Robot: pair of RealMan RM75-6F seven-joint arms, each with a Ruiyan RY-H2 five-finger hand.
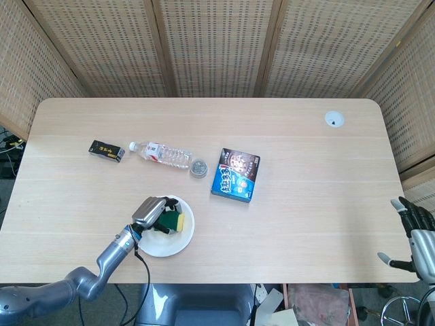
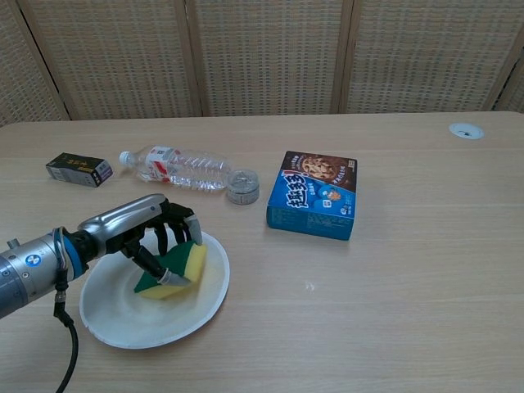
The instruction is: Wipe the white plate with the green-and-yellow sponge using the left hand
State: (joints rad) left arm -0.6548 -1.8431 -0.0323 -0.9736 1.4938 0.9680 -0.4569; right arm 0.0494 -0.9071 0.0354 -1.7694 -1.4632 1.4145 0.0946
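A white plate (image 1: 178, 241) (image 2: 123, 315) lies near the table's front edge, left of centre. My left hand (image 1: 151, 210) (image 2: 139, 228) holds the green-and-yellow sponge (image 1: 172, 221) (image 2: 177, 268) and presses it onto the plate's inner surface, fingers curled over the sponge's top. My right hand (image 1: 414, 234) hangs off the table's right front corner, fingers spread and holding nothing; the chest view does not show it.
A blue cookie box (image 1: 236, 174) (image 2: 319, 193) lies right of the plate. A clear water bottle (image 1: 163, 154) (image 2: 180, 167) lies on its side behind the plate, a small round tin (image 1: 198, 168) (image 2: 243, 186) at its base. A black box (image 1: 107, 150) (image 2: 79, 170) sits far left.
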